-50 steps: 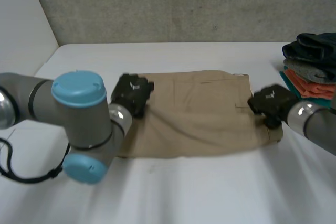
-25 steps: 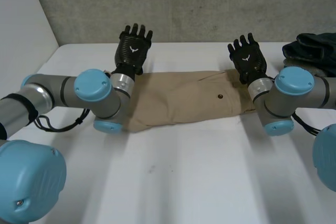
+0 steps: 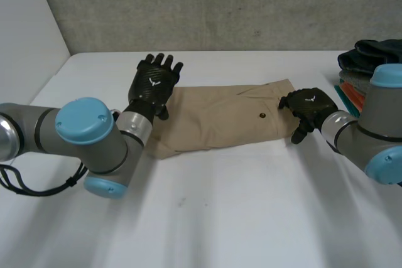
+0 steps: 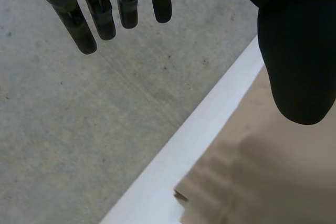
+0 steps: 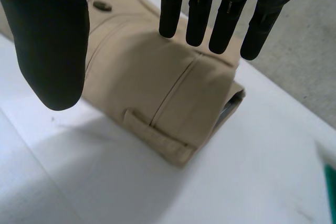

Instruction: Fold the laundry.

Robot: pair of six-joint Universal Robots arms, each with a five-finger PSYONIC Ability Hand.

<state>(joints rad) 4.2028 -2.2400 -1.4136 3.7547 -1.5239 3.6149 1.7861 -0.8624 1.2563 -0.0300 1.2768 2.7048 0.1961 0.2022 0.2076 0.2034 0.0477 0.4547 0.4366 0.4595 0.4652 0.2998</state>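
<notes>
The khaki garment (image 3: pixel 220 117) lies folded lengthwise. One end sits below the left hand (image 3: pixel 154 83), which is spread and empty. The waistband end sits under the right hand (image 3: pixel 308 106), fingers straight, holding nothing. Next is probably a crosswise fold, which calls for pinching an end.

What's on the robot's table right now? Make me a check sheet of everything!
surface: white table; the shorts lie across its far half.
job's things: tan shorts, folded long and narrow, lying flat, button facing up; pile of folded clothes at the table's right edge, apart from the shorts.
clutter: nothing seen.
hands: left hand open, fingers straight, raised at the shorts' left end; right hand open, fingers straight over the waistband end.
cables: nothing seen on or by the shorts.
surroundings: grey concrete wall behind the table; white wall at the left.
</notes>
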